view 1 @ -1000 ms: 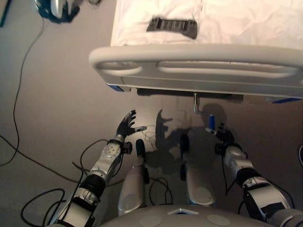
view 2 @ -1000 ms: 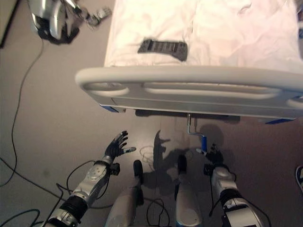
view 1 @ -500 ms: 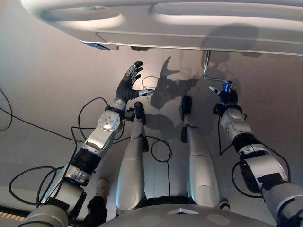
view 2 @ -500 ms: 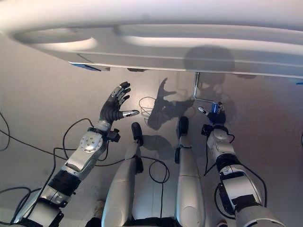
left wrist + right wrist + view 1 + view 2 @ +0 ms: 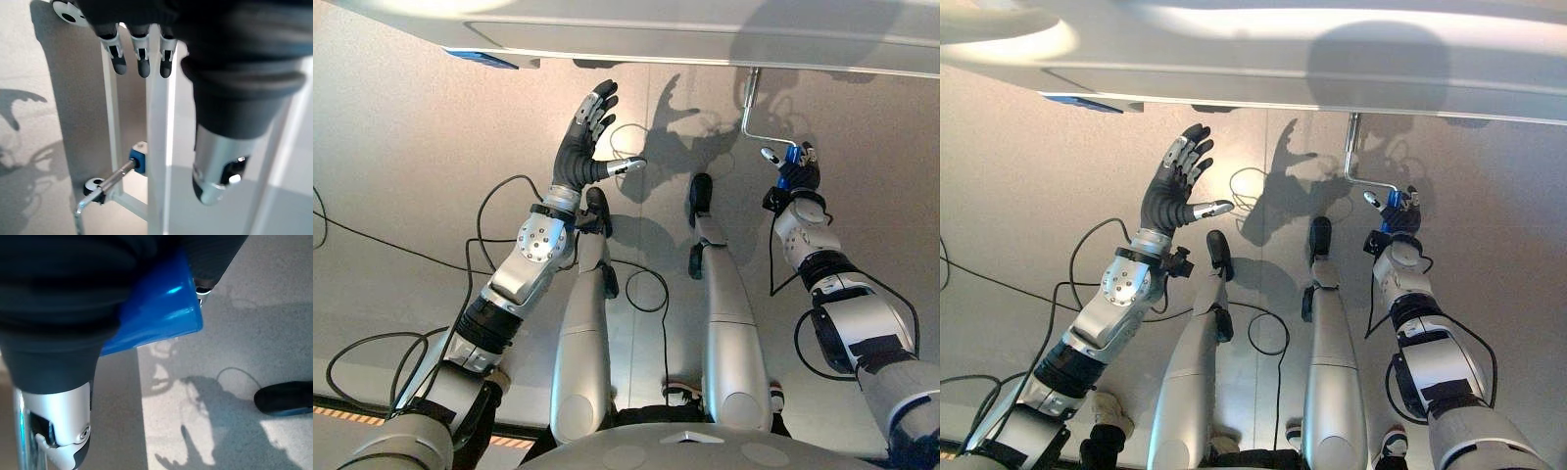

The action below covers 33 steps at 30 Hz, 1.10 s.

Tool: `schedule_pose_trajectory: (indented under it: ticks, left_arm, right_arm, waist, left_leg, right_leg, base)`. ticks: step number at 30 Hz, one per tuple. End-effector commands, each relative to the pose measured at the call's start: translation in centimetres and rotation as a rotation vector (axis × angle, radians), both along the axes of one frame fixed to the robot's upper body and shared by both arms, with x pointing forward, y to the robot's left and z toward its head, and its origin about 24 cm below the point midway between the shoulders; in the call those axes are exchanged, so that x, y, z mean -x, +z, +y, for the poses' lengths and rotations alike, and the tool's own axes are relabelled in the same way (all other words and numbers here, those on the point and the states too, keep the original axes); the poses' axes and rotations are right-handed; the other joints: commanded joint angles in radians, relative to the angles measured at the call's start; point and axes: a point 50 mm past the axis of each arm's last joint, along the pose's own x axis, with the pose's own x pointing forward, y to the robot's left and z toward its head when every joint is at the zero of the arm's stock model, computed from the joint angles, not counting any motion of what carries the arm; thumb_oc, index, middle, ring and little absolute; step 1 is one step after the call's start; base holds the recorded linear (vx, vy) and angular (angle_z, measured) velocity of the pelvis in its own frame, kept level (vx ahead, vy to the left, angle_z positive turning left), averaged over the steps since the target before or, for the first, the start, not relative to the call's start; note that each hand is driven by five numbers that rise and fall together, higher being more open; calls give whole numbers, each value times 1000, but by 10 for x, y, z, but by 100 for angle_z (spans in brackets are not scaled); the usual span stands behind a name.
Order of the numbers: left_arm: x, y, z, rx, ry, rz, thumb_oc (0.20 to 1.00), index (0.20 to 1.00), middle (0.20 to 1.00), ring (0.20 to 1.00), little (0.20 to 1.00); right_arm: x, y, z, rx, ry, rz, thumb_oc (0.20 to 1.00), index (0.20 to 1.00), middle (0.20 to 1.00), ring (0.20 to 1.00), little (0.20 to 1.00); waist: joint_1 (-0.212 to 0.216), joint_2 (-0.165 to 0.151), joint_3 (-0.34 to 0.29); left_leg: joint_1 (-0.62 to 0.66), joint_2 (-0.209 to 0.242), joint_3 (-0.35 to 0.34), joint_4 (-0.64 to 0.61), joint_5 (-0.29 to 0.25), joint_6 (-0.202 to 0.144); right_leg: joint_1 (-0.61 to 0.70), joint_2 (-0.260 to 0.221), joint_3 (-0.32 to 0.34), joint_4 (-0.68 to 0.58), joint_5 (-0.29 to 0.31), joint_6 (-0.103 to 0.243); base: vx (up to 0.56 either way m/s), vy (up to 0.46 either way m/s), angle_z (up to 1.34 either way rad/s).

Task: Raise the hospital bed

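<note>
Now | right hand (image 5: 799,176) open around crank handle (image 5: 156,318) | left hand (image 5: 582,147) spread, below footboard (image 5: 636,29)

The footboard (image 5: 1263,59) of the bed looks like smooth moulded plastic, pale grey with a soft sheen. The crank (image 5: 751,108) under it is bare bent metal rod, shiny; its handle (image 5: 156,313) is glossy blue plastic that catches the light. The floor (image 5: 401,147) is a matt, even grey sheet, smooth. The left hand (image 5: 582,147) has brushed silver fingers and matt dark ribbed covering; the right hand (image 5: 800,176) wears the same dull dark ribbing.
</note>
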Motion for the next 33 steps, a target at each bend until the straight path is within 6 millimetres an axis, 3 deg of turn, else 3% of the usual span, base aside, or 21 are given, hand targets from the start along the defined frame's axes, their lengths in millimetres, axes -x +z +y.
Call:
schedule_pose_trajectory:
  ticks: [1,7,15,16,17,19,33]
  left_arm:
    - [18,25,4,60,-40,-144,1000,1000,1000,1000,1000]
    - [21,28,7,65,-43,-158,1000,1000,1000,1000,1000]
    - [21,30,5,63,-59,-158,1000,1000,1000,1000,1000]
    - [22,30,5,68,-62,-158,1000,1000,1000,1000,1000]
    - [22,30,5,69,-63,-159,1000,1000,1000,1000,1000]
    - [22,31,6,69,-63,-160,1000,1000,1000,1000,1000]
    - [22,33,1,87,-91,-165,1000,1000,1000,1000,1000]
  right_arm:
    - [-1,3,3,-22,11,-31,1000,1000,1000,1000,1000]
    - [-4,13,6,3,64,-65,1000,1000,1000,1000,1000]
    - [-8,11,1,18,80,0,1000,1000,1000,1000,1000]
    - [-9,11,3,32,107,7,592,592,592,592,592]
    - [-9,11,4,32,113,6,539,539,539,539,539]
    - [-9,12,5,31,118,5,200,200,200,200,200]
    - [-7,3,3,35,142,43,200,200,200,200,200]
  waist:
    - [6,-27,-13]
    - [1,-47,-13]
    - [7,-40,-13]
    - [10,-39,-13]
    - [9,-39,-13]
    - [10,-39,-13]
    - [14,-41,-13]
  left_leg:
    - [-30,-31,-18,141,-131,23]
    - [-25,-34,-22,128,-123,17]
    - [-28,-33,-27,127,-122,17]
    - [-27,-32,-27,123,-122,16]
    - [-25,-32,-26,120,-120,16]
    - [-23,-33,-26,118,-119,16]
    - [-13,-31,-30,118,-121,18]
  right_leg:
    - [49,6,-14,-124,52,82]
    - [62,8,-16,-150,61,82]
    - [62,9,-21,-151,59,80]
    - [62,9,-23,-153,59,79]
    - [64,10,-23,-154,59,79]
    - [65,10,-23,-155,59,79]
    - [82,8,-31,-161,56,83]
  base:
    - [0,0,0]
    - [0,0,0]
    - [0,0,0]
    - [0,0,0]
    - [0,0,0]
    - [0,0,0]
    - [0,-2,0]
